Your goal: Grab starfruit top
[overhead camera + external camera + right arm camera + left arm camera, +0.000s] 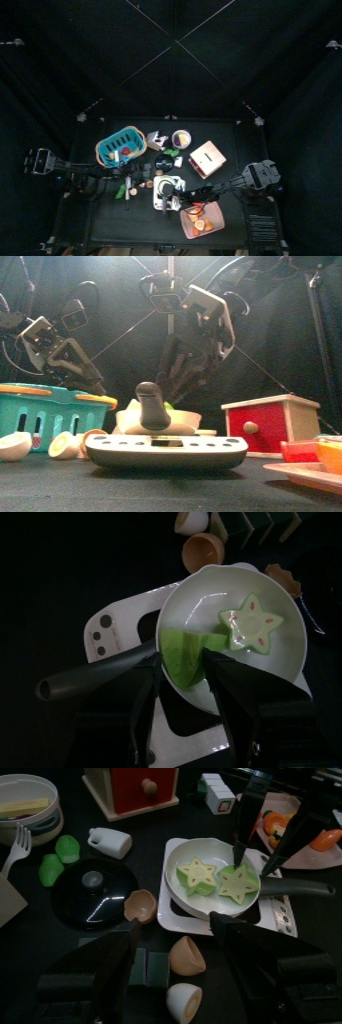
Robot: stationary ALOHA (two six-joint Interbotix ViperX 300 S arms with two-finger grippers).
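A white pan (179, 850) sits on a white toy stove (112, 627) and holds two green starfruit pieces. One piece (257, 620) lies flat with its pale star face up. The other, the starfruit top (181, 652), stands between the jaws of my right gripper (185, 664), which press on both its sides. In the left wrist view the right gripper (257, 872) comes down on that same piece (242, 886), next to the other star (198, 876). My left gripper (174, 963) hovers open short of the pan, over loose eggshell halves (187, 955).
A teal basket (118, 145) stands back left and a red box (207, 157) back right. A tray (201, 220) with orange food lies front right. Beside the stove are a black lid (91, 893), green vegetables (60, 853) and a small white bottle (110, 840).
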